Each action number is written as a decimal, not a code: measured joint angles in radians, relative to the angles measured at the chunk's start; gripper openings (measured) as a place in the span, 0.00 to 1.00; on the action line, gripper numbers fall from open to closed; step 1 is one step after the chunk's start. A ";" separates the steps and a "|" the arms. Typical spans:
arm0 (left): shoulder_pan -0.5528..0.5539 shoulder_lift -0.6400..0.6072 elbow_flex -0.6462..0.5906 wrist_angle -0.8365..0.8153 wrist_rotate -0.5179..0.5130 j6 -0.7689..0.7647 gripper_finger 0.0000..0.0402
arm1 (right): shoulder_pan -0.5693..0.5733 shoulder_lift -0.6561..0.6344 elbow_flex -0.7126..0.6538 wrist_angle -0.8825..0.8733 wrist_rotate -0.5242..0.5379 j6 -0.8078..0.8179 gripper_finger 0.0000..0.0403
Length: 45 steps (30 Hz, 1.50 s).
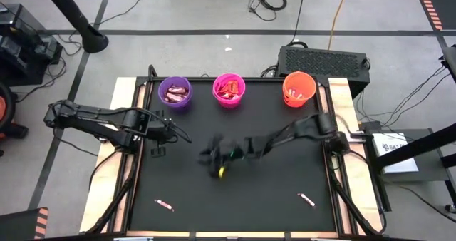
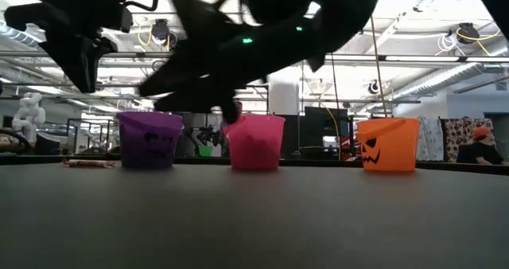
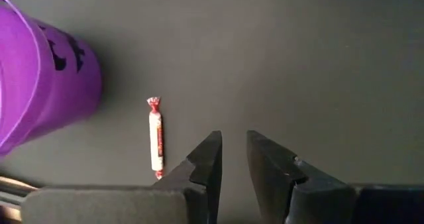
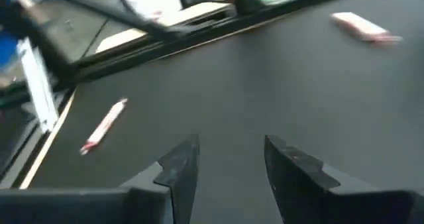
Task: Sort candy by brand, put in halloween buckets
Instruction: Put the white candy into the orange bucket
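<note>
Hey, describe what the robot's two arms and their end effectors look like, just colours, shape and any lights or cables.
Both arms are dark, slim and jointed. The left end effector has two black, wedge-shaped fingers tapering to blunt tips; the right end effector looks the same. A small green-yellow light glows near the right wrist, and thin black cables loop off the left arm.

black table [image 1: 242, 191] | far edge, left to right: purple bucket [image 1: 174, 93], pink bucket [image 1: 229, 90], orange bucket [image 1: 298, 88] | near left: candy stick [image 1: 164, 204] | near right: candy stick [image 1: 307, 200]
</note>
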 joint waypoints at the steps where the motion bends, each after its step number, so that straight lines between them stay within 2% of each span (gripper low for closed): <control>1: 0.000 0.000 0.000 0.000 0.000 0.011 0.20 | 0.029 0.043 0.040 0.005 0.029 -0.019 0.40; 6: 0.000 0.000 0.000 0.000 -0.004 0.046 0.20 | 0.150 0.234 0.325 -0.103 0.197 -0.128 0.40; 11: 0.000 0.000 0.000 0.002 -0.004 0.046 0.20 | 0.211 0.413 0.629 -0.229 0.311 -0.139 0.40; 15: 0.000 0.000 0.000 0.002 -0.007 0.046 0.20 | 0.238 0.539 0.853 -0.320 0.349 -0.170 0.40; 18: 0.000 0.000 0.000 0.004 -0.008 0.046 0.20 | 0.247 0.615 0.963 -0.347 0.350 -0.180 0.40; 25: 0.000 0.000 0.000 0.009 -0.011 0.051 0.20 | 0.246 0.668 0.995 -0.348 0.338 -0.182 0.40; 30: 0.000 0.000 0.000 0.026 -0.031 0.053 0.20 | 0.259 0.696 0.996 -0.252 0.227 -0.205 0.40; 36: 0.001 0.000 0.000 0.038 -0.032 0.053 0.20 | 0.255 0.699 0.996 -0.243 0.110 -0.228 0.40; 45: 0.001 0.000 0.000 0.039 -0.032 0.017 0.20 | 0.275 0.707 0.996 -0.235 0.111 -0.244 0.40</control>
